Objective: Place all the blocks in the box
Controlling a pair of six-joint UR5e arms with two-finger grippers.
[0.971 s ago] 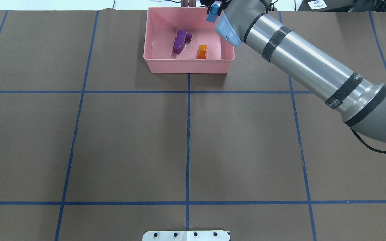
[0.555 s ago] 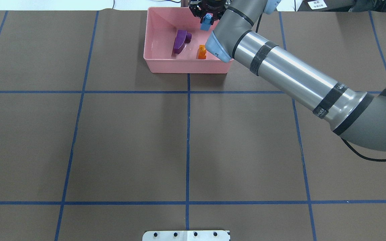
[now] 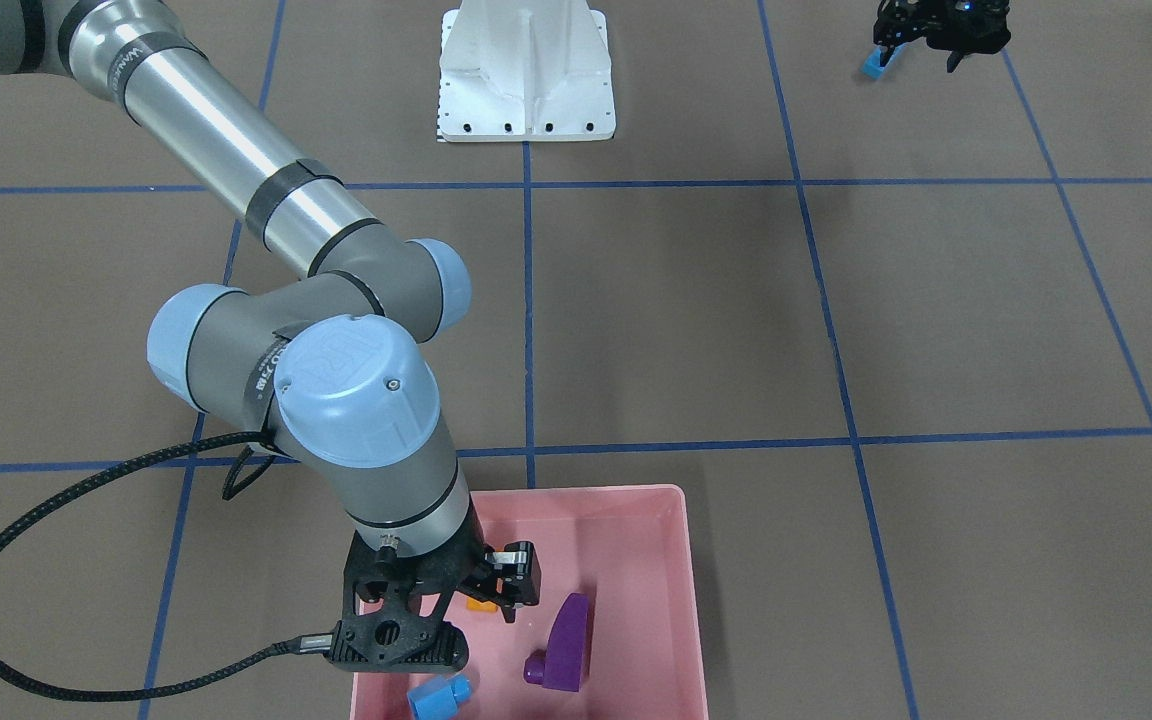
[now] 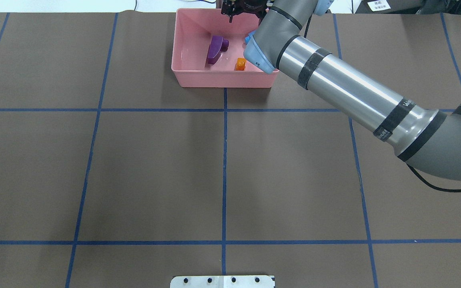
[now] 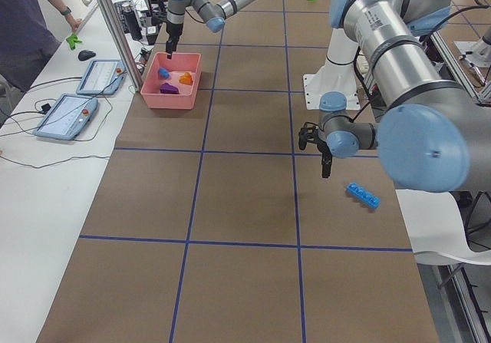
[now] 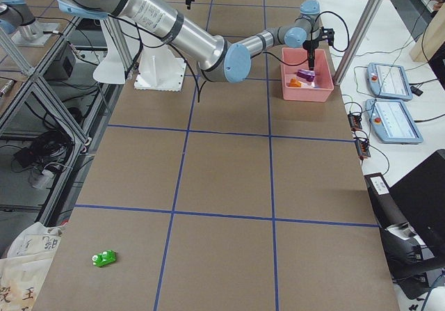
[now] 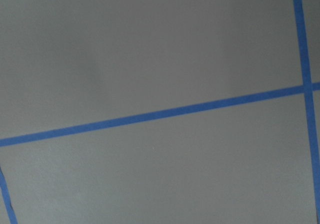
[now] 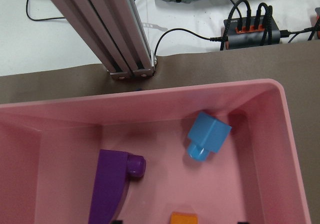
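The pink box (image 3: 681,560) stands at the table's far edge (image 4: 222,80). In it lie the purple sloped block (image 3: 566,630), the orange sloped block (image 4: 240,64) and the small blue cube (image 8: 207,136), the cube near a far corner. My right gripper (image 3: 476,600) hangs open and empty above the box. The long blue block (image 5: 362,195) lies on the table beside my left gripper (image 3: 921,45), which hovers open and apart from it. The green block (image 6: 104,258) lies on the table far from the box.
The white robot base (image 3: 526,70) stands at the table's near side. An aluminium post (image 8: 115,38) rises just behind the box. Tablets and cables (image 6: 393,120) lie beyond the table's edge. An operator (image 5: 31,21) stands there.
My right gripper moved left over the box and let go of the small blue cube, which now lies in the box. My left gripper has moved over the table.
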